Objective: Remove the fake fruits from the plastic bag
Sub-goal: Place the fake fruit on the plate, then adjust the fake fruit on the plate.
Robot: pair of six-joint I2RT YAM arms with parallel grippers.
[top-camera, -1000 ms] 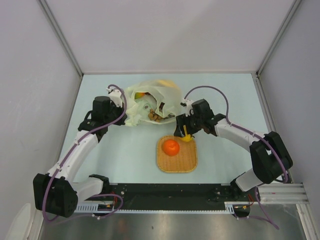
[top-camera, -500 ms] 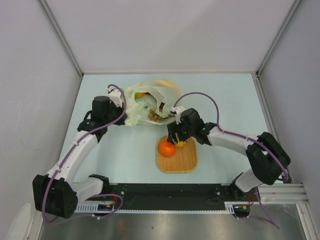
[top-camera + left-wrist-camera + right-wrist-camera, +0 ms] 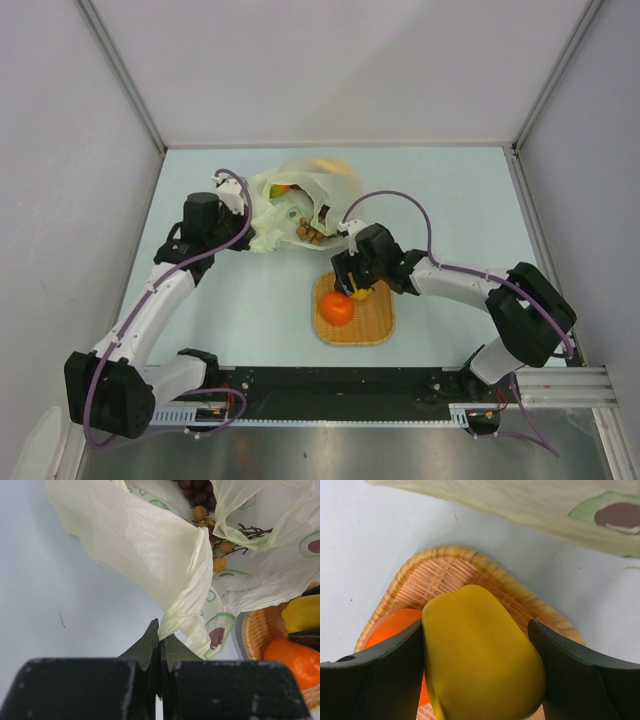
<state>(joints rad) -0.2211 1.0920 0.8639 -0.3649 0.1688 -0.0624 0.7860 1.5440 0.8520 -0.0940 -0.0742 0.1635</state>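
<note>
**Placing the second fruit: the right fingers (image 3: 590, 680) grip the yellow pepper (image 3: 480, 655) low over the woven basket (image 3: 445, 565).**

The orange (image 3: 339, 309) already lies in the basket, just beside the pepper; whether the pepper touches the weave cannot be told. The left fingers (image 3: 147, 645) are clenched on a fold of the bag (image 3: 140, 545), which lies on the worktop (image 3: 450, 190) just beyond the basket. Grapes (image 3: 197, 492) and longans (image 3: 215, 545) show inside it. The next move likely calls for setting the pepper on bare weave beside the orange, letting go, then reaching into the bag's mouth for another fruit.
</note>
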